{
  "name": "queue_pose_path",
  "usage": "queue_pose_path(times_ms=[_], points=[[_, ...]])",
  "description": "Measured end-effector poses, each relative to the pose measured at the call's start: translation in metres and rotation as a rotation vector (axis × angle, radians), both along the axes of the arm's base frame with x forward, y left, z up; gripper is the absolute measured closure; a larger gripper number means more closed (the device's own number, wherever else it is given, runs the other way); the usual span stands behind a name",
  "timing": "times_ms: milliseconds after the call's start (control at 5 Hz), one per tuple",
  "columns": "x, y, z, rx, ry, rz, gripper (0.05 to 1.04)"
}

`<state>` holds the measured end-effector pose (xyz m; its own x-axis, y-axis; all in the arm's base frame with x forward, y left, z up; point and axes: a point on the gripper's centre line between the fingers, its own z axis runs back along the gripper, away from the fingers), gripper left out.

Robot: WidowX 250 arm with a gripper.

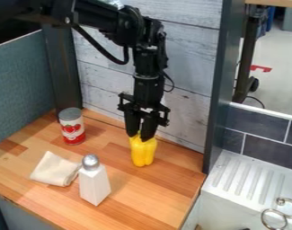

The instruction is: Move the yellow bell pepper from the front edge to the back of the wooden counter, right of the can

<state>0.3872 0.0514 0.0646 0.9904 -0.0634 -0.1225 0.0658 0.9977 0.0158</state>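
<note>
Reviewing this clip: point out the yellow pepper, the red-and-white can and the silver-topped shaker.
Yellow pepper (143, 153): camera view, on its lobed side.
Red-and-white can (73, 129): camera view, on its label.
Silver-topped shaker (95, 183): camera view, on its white body.

You are looking at a wooden counter (152, 197) of pale and reddish strips. Toward its back left, a red-and-white can (72, 127) is standing upright. Nearer you, a folded cream cloth (53, 169) is lying beside a white, silver-topped shaker (95, 184) that is standing upright. Farther back and right, a yellow pepper-shaped object (142, 153) is standing upright.
</note>
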Motion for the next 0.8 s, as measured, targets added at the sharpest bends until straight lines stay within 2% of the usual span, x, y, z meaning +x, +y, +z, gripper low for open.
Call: queue_pose_path(times_ms=[200,400,600,800], points=[[-0.007,-0.002,0.005,-0.009,-0.007,0.005,0.149],[-0.026,-0.005,0.047,-0.005,-0.104,0.021,0.072],[-0.069,-0.006,0.074,0.020,-0.116,0.039,0.077],[-0.108,0.001,0.083,0.047,-0.030,0.032,0.079]])
